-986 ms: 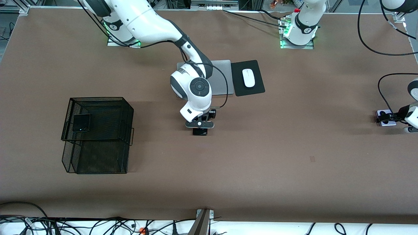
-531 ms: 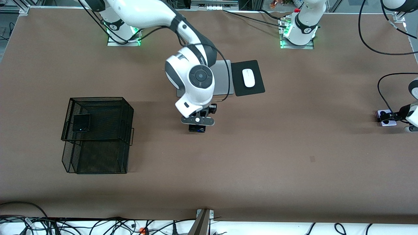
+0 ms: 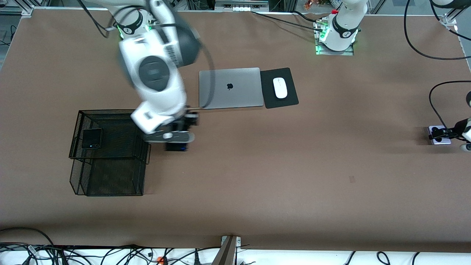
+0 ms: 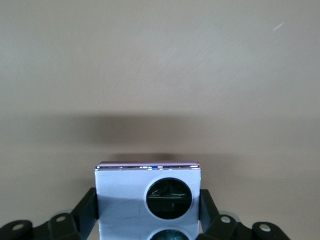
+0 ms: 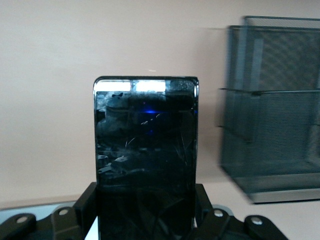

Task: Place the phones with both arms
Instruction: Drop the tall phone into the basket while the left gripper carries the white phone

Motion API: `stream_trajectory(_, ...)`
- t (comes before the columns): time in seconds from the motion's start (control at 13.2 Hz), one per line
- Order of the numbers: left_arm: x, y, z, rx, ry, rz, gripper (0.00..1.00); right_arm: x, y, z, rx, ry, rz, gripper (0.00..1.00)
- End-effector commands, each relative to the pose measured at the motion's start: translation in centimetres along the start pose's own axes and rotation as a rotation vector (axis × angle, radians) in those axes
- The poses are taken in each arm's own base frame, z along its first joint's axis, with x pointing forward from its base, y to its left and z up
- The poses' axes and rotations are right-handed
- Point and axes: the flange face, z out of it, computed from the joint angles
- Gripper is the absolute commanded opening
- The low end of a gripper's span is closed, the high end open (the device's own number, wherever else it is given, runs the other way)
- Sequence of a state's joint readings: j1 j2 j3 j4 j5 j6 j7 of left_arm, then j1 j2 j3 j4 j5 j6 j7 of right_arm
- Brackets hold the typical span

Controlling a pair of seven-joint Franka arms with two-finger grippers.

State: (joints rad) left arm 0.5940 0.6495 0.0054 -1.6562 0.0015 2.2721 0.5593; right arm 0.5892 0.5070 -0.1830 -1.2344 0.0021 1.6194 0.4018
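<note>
The right gripper (image 3: 176,144) is clamped on the long black phone (image 5: 145,160) in the air just beside the wire basket (image 3: 110,184), where the flip phone (image 3: 91,138) lies. The left gripper (image 3: 450,134) is clamped on the lavender phone (image 4: 148,200) at the left arm's end of the table.

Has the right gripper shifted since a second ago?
Yes. The right gripper, shut on the black slab phone, has travelled from in front of the laptop toward the mesh basket, now beside it.
</note>
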Motion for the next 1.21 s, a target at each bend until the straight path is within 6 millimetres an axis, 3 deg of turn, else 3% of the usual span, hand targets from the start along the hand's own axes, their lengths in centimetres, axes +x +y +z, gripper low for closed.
stream_trajectory(0.0,1.2,3.0,-5.3,0.005,0.008,0.066,0.42,-1.3,8.9,0.3,0.02,-0.03,-0.047,0.0)
stream_trajectory(0.15,4.1,7.9,-8.0,-0.016,-0.029,0.139,0.46,-1.7,14.7,2.0,0.03,-0.032,-0.058,0.0)
stream_trajectory(0.3,6.4,13.1,-9.8,-0.038,-0.09,0.183,0.45,-3.0,17.9,4.0,0.059,-0.009,-0.058,0.0)
stream_trajectory(0.45,8.1,19.8,-9.7,-0.042,-0.136,0.206,0.45,-3.4,18.6,7.0,0.063,-0.007,-0.046,0.0)
stream_trajectory(0.68,9.8,31.9,-8.8,-0.023,-0.167,0.246,0.44,-3.7,19.4,11.9,0.06,0.021,-0.044,0.0)
stream_trajectory(0.76,9.9,36.2,-7.7,-0.029,-0.184,0.288,0.43,-3.7,19.8,12.9,0.057,0.027,-0.035,0.0)
stream_trajectory(0.99,8.5,51.1,-5.2,-0.083,-0.21,0.401,0.42,-3.1,20.2,15.0,0.041,0.041,-0.044,0.0)
stream_trajectory(1.14,6.7,59.1,-2.7,-0.231,-0.233,0.331,0.41,-2.6,20.0,16.4,0.052,0.043,-0.046,0.0)
